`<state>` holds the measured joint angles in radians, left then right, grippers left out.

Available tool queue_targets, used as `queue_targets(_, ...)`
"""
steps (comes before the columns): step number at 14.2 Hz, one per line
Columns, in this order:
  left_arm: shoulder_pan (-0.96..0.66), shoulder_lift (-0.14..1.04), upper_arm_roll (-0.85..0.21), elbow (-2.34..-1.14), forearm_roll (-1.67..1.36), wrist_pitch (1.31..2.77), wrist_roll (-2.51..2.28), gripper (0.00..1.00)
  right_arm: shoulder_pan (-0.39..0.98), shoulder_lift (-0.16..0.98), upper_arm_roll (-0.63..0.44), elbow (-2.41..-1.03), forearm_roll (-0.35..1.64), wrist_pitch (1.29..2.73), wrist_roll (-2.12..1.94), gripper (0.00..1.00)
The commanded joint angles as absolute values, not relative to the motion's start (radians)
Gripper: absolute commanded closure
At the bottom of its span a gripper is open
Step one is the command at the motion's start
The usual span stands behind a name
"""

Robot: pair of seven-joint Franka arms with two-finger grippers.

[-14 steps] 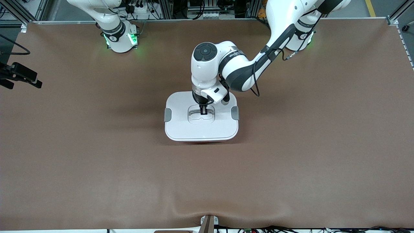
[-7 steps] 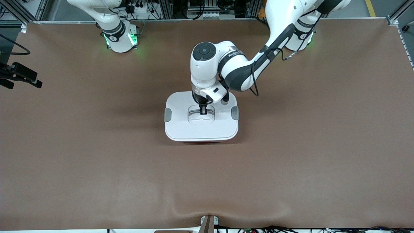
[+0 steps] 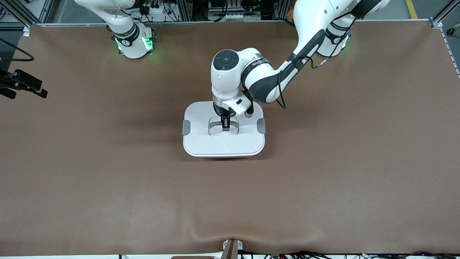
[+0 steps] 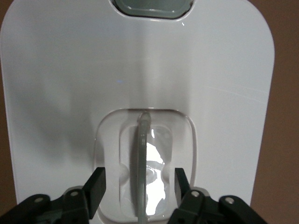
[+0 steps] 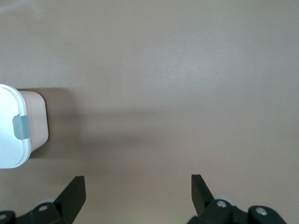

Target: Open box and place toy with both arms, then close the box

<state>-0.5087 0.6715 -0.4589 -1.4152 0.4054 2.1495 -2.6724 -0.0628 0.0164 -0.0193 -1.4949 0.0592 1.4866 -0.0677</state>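
Box [image 3: 223, 144] mid-desk [image 3: 107, 180], white lid [image 4: 224, 84] on, side clips [image 3: 186, 127] apparently down. Left gripper [image 4: 138, 184] low over recessed handle [image 4: 143, 154], fingers [image 4: 97, 183] open astride it, holding nothing. Right gripper [image 5: 138, 189] waiting wide open above bare desk. Toy not visible, presumably inside.

I work in a robotics lab, at a test cell rather than any home or shop. My bench [image 3: 107, 172] is one wide surface under a plain brown mat, bare but for a single lidded box [image 3: 223, 142]. Two arm bases are bolted along one edge, the right arm's base [image 3: 133, 43] glowing green at its ring. Aluminium framing [image 3: 43, 10] and bundled cables [image 3: 151, 7] stand above that edge, and my right gripper [image 3: 21, 84] juts in at the right arm's end.
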Motion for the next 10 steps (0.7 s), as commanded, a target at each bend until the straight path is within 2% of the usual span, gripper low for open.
queue_targets(1,-0.509,0.629,-0.459,-1.407,0.43,2.102,-2.669,0.0,-0.075,0.028,-0.006,-1.47,0.054,1.468,-0.063,0.0)
queue_targets(10,-0.473,0.494,-0.476,-1.407,0.397,1.951,-2.435,0.0,-0.072,0.035,-0.005,-1.468,0.055,1.47,-0.063,0.0)
